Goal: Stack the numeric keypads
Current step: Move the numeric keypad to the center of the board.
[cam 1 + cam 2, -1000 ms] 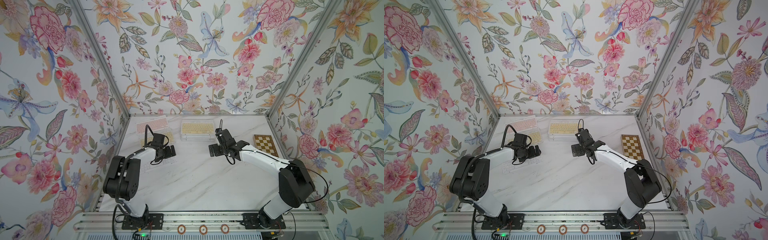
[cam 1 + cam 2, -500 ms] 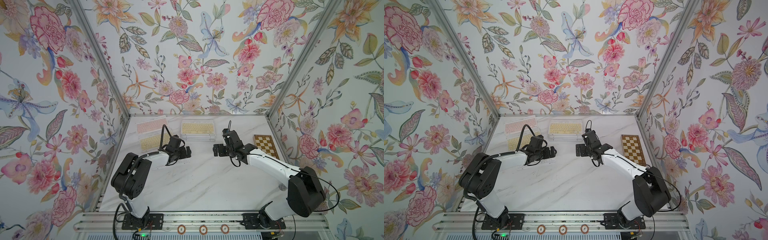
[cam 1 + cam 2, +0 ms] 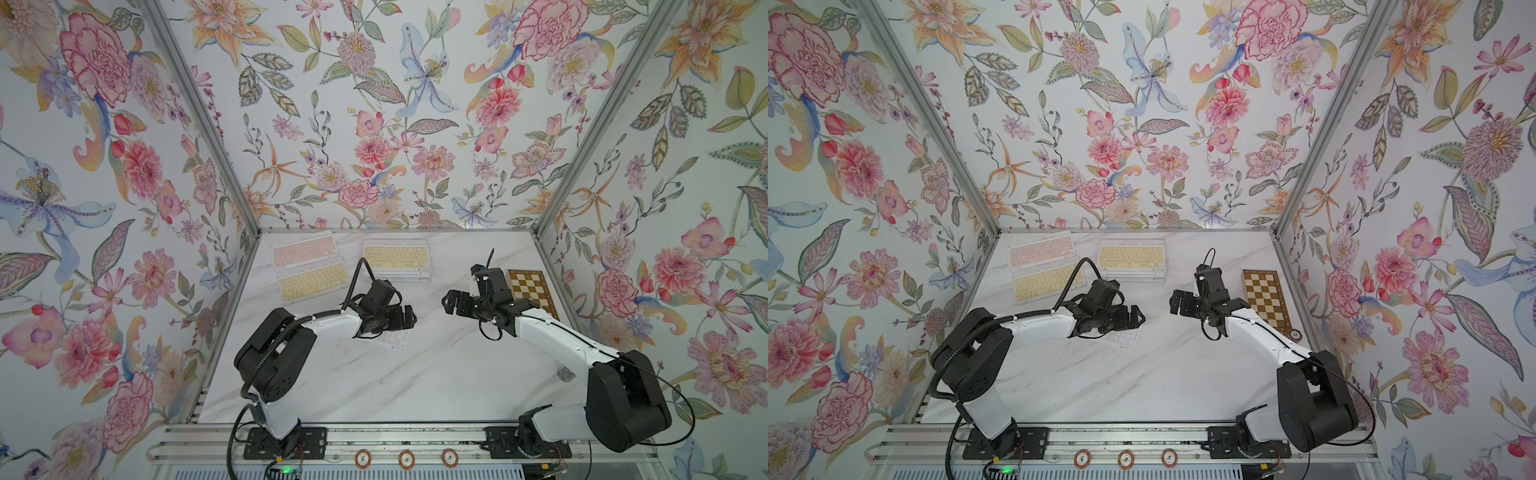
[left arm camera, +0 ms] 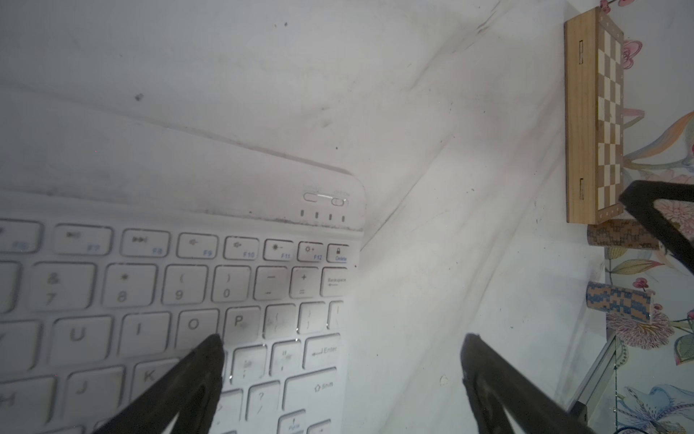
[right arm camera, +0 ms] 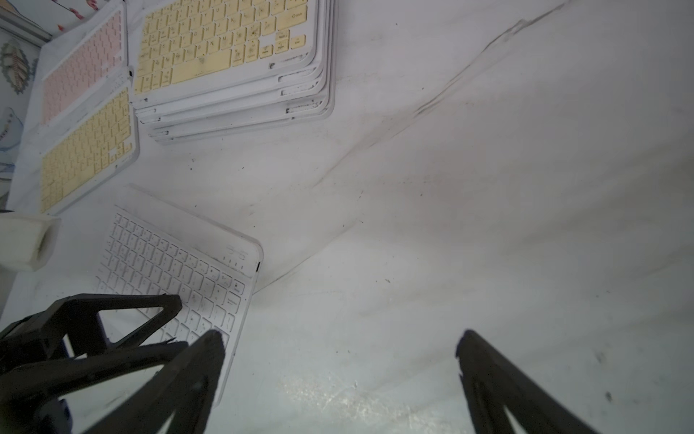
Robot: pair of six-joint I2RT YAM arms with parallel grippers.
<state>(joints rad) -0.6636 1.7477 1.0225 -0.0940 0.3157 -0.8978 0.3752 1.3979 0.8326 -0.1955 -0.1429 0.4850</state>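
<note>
Now, your left gripper [image 4: 342, 340] has its jaws spread wide with nothing clamped. One finger [image 4: 187, 383] hangs over the white keypad [image 4: 150, 285], and its mate is over the bare marble table [image 4: 432, 112], just past that keypad's short edge. Your right gripper [image 5: 340, 337] is likewise spread wide and empty above bare table, facing the left one across a gap in both top views. The white keypad lies flat and skewed near the table's middle, partly under your left wrist. Farther back, the stack of keypads [image 3: 395, 259], yellow keys on top, sits by the rear wall. To its left, a pink keypad [image 3: 302, 254] and a yellow keypad [image 3: 313, 281] lie just beside each other. The chessboard [image 3: 532, 291] lies along the right wall.
</note>
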